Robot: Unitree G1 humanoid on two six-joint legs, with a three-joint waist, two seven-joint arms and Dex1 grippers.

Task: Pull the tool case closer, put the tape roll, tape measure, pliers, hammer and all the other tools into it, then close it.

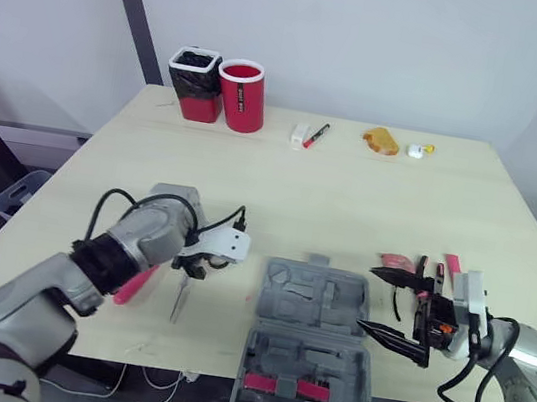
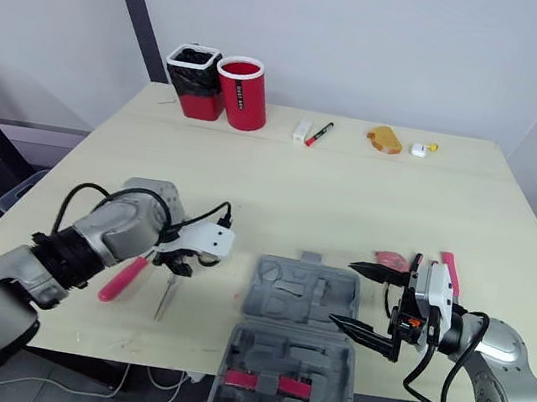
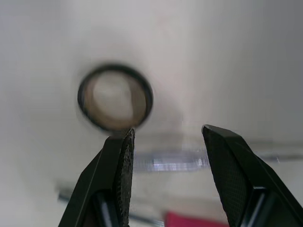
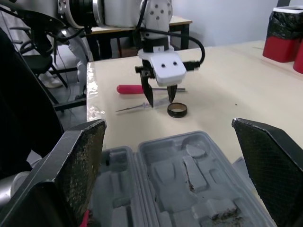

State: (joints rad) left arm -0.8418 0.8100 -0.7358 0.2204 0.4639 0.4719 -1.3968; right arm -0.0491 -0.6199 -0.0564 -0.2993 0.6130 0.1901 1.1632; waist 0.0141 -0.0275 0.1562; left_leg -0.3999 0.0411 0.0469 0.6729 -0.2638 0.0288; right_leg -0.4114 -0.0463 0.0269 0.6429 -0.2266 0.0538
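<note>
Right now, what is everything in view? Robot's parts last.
table: one, pale wood
tool case: one, grey, open, front centre
red strip: one, in the case's near half
tape roll: one, black, left of the case
screwdriver: one, red handle, front left
thin tool: one, silvery, beside the screwdriver
hand tools: several, red and black, right of the case
bins: two, red, far left
marker: one, red and black, far edge
orange item: one, far edge
left gripper: open, by the tape roll
right gripper: open, at the case's right edge

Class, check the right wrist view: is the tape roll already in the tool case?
No, the tape roll lies on the table by the left gripper, outside the tool case.
</note>
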